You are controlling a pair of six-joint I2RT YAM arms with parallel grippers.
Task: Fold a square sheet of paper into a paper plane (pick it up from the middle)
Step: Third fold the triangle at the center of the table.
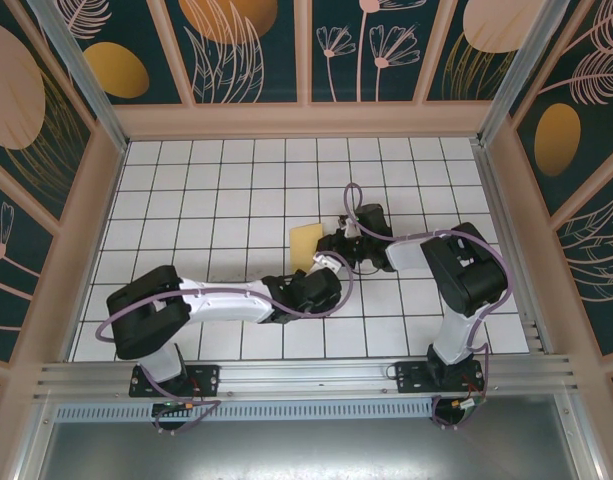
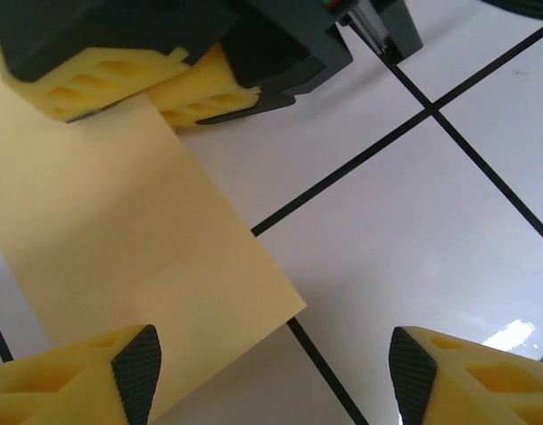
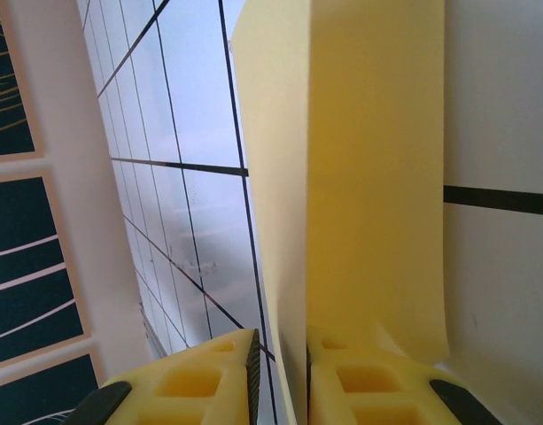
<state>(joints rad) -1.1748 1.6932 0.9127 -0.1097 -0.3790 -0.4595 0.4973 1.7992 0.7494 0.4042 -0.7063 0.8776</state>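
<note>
Right gripper [image 3: 278, 376]: jaws part open around paper [image 3: 368, 177] edge. Left gripper [image 2: 271, 372]: jaws wide apart, paper at its 10 o'clock. Risk: no firm hold, sheet may sag or slip.

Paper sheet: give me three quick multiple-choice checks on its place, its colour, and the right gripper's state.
1. Where is the paper sheet? A) middle of the table B) far left corner C) on the front rail
2. Its colour? A) white B) pale yellow C) blue
3. The right gripper is: A) open above it B) part open around it C) shut, empty
Answers: 1A, top view shows it on the centre tiles; 2B, yellow in every view; 3B, right wrist view shows it loose between the part-open jaws.
</note>
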